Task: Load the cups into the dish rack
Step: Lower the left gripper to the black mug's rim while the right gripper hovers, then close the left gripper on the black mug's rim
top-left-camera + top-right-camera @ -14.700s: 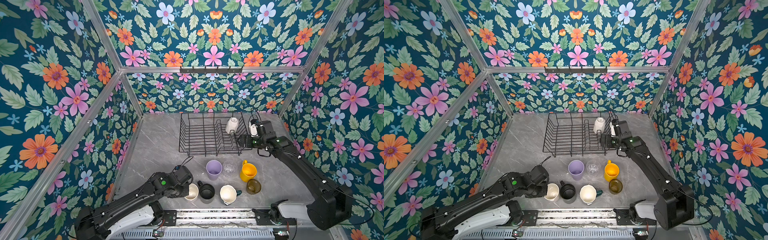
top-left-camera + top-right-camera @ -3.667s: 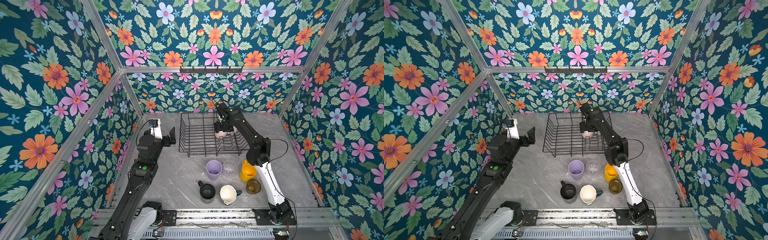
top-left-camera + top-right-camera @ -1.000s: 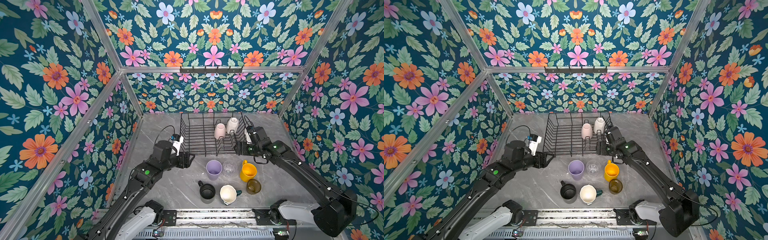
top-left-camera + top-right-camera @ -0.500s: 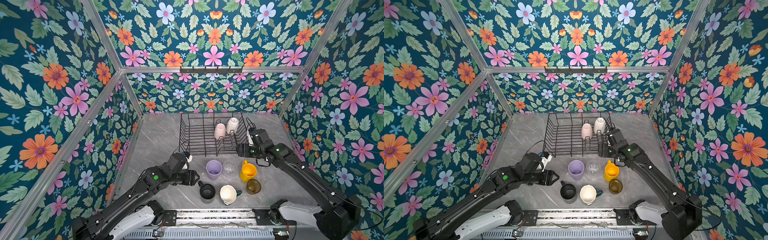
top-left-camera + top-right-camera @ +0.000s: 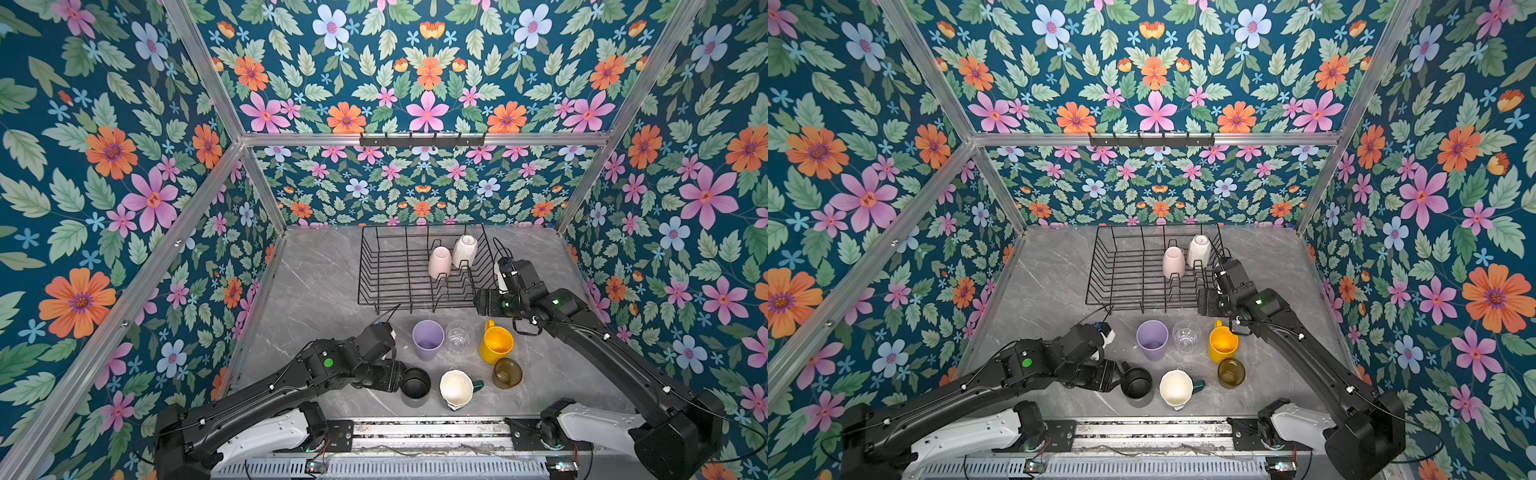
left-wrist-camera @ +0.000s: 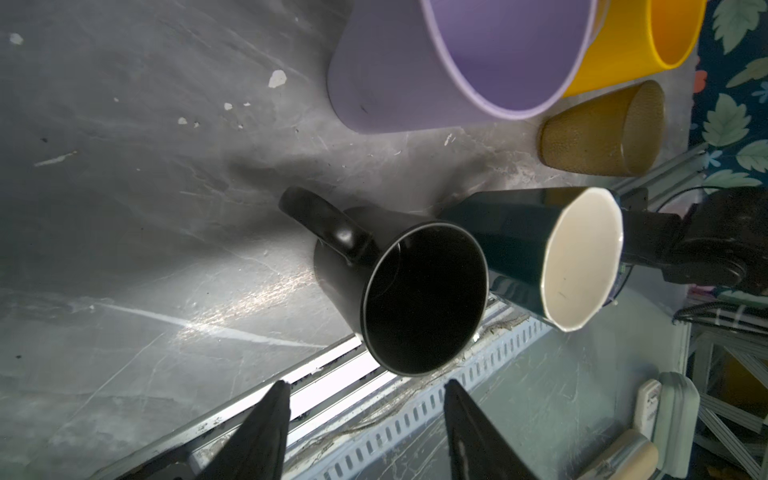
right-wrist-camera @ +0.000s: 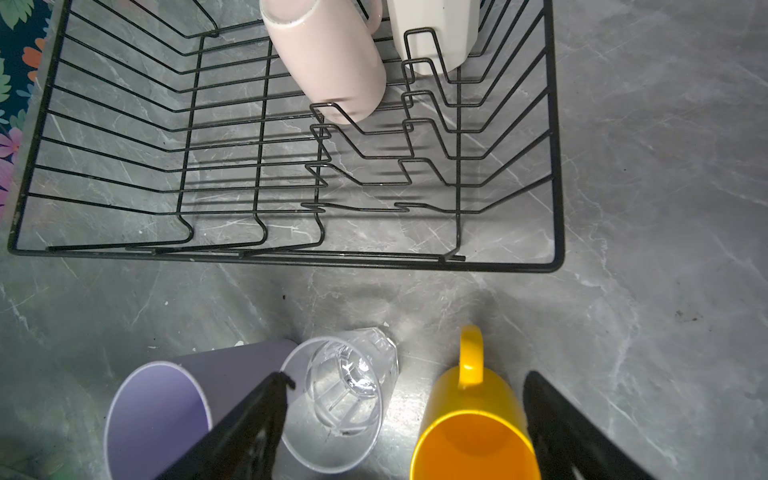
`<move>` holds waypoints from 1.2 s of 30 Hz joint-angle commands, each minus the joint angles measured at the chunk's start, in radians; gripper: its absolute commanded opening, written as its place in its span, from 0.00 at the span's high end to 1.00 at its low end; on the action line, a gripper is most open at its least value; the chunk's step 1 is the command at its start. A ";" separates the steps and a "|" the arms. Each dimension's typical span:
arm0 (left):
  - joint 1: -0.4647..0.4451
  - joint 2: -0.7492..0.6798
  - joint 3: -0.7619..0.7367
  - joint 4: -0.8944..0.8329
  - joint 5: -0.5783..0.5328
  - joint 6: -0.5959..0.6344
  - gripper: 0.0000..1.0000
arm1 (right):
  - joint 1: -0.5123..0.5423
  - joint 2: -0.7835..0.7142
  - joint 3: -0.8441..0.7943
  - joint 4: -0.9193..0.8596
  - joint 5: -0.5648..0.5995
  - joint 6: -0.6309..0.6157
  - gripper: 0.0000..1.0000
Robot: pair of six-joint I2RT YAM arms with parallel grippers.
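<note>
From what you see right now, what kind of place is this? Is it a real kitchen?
Probably a robot test cell staged as a kitchen, not a real one: flower-print wall panels in an aluminium frame, two robot arms mounted on a front rail, and a dish rack with cups beside it.

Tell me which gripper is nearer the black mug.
Left. The left gripper is right beside the black mug; the right gripper hangs by the dish rack's near right corner, well away.
</note>
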 commanded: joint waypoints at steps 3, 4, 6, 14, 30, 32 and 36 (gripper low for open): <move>-0.045 0.031 0.013 0.001 -0.081 -0.079 0.41 | 0.000 0.004 -0.002 0.013 0.007 0.000 0.12; -0.053 0.036 0.009 0.004 -0.088 -0.085 0.41 | 0.000 0.005 -0.004 0.015 0.007 -0.001 0.12; -0.064 0.048 0.007 0.012 -0.094 -0.092 0.41 | 0.001 0.008 -0.007 0.017 0.007 -0.002 0.12; -0.113 0.098 0.001 0.054 -0.105 -0.117 0.45 | 0.000 0.030 -0.012 0.034 0.000 -0.005 0.12; -0.126 0.229 0.012 0.105 -0.146 -0.091 0.52 | 0.000 0.041 -0.025 0.033 0.012 -0.019 0.11; -0.126 0.235 0.009 0.112 -0.145 -0.091 0.53 | 0.001 0.041 -0.026 0.034 0.012 -0.021 0.11; -0.126 0.258 0.004 0.119 -0.140 -0.088 0.55 | 0.001 0.044 -0.031 0.036 0.014 -0.025 0.11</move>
